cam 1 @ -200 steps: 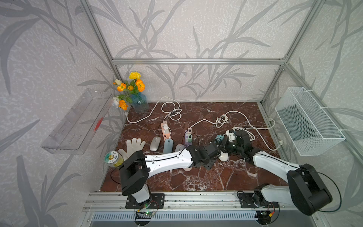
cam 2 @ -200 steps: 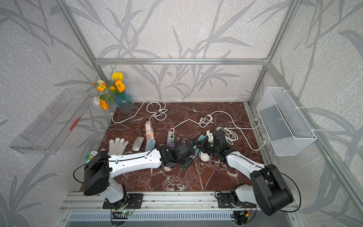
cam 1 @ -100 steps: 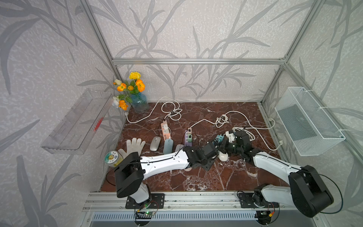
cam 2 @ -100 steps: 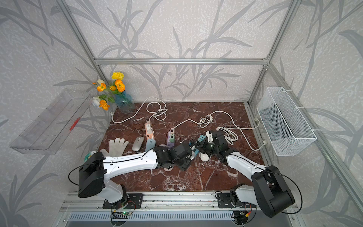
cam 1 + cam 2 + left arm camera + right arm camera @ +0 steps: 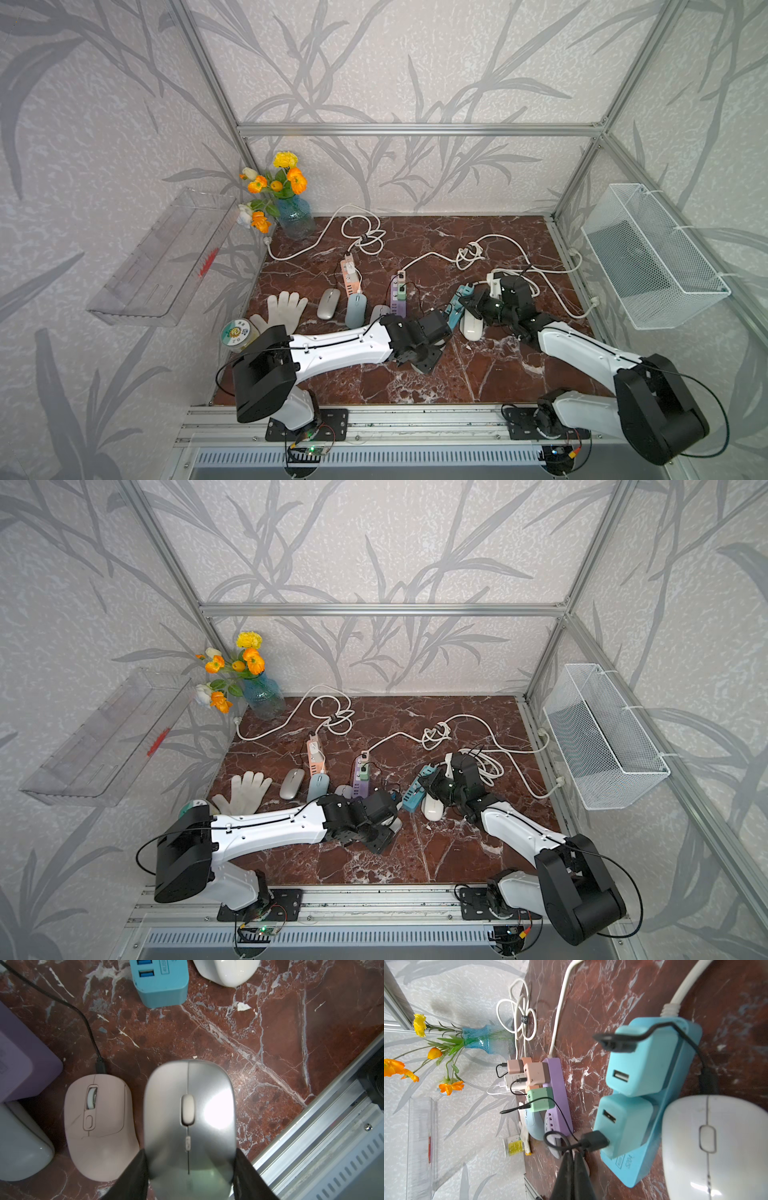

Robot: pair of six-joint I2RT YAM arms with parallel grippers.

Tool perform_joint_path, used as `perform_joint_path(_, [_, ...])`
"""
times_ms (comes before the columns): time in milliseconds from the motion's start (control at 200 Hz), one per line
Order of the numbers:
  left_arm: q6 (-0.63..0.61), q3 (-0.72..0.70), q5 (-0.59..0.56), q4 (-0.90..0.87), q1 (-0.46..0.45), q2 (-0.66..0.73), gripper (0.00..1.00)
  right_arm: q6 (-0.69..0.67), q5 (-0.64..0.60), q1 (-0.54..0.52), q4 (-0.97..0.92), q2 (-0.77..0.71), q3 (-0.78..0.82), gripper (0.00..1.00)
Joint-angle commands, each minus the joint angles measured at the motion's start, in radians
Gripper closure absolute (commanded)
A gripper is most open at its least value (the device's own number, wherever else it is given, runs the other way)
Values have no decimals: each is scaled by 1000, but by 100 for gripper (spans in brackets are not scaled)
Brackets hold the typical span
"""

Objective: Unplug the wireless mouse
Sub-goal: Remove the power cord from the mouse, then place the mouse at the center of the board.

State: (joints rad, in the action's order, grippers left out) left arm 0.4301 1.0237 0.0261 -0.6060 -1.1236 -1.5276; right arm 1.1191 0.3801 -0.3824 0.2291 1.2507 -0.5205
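In the left wrist view my left gripper [image 5: 191, 1152] is shut on a silver wireless mouse [image 5: 189, 1115], one black finger on each flank. It hangs a little above the marble, and no cable shows at its nose. My right gripper [image 5: 572, 1150] is shut, its tips pinching a thin black cable [image 5: 556, 1140]. That cable runs to a black plug [image 5: 593, 1140] seated in a teal adapter on the teal power strip [image 5: 654, 1147]. In a top view the right gripper [image 5: 463, 304] sits beside the teal strip [image 5: 456, 309], and the left wrist hides the silver mouse.
A pink mouse [image 5: 99, 1126] with a black cable in it lies beside the held mouse. A white mouse [image 5: 471, 326] lies by the teal strip. Purple [image 5: 398, 297] and orange [image 5: 351, 276] strips, two more mice, a glove [image 5: 284, 309], a jar [image 5: 237, 332] and a vase [image 5: 295, 216] stand to the left. The front rail [image 5: 311, 1126] is close.
My left arm has drawn back to the left, away from the teal strip, with the silver mouse in it. The right arm has stayed in place, still shut.
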Motion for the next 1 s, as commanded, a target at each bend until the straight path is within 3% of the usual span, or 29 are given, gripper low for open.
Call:
perform_joint_path(0, [23, -7, -8, -31, -2, 18, 100, 12, -52, -2, 55, -3, -8, 100])
perform_joint_path(290, [95, 13, -149, -171, 16, 93, 100, -144, 46, -13, -56, 48, -83, 100])
perform_joint_path(505, [222, -43, -76, -146, 10, 92, 100, -268, -23, -43, -193, -3, -96, 100])
perform_joint_path(865, [431, 75, -31, -112, -21, -113, 100, -310, -112, -50, -299, -87, -75, 100])
perform_joint_path(995, [494, 123, -27, -119, -46, -202, 100, -329, -93, -52, -320, -93, -75, 100])
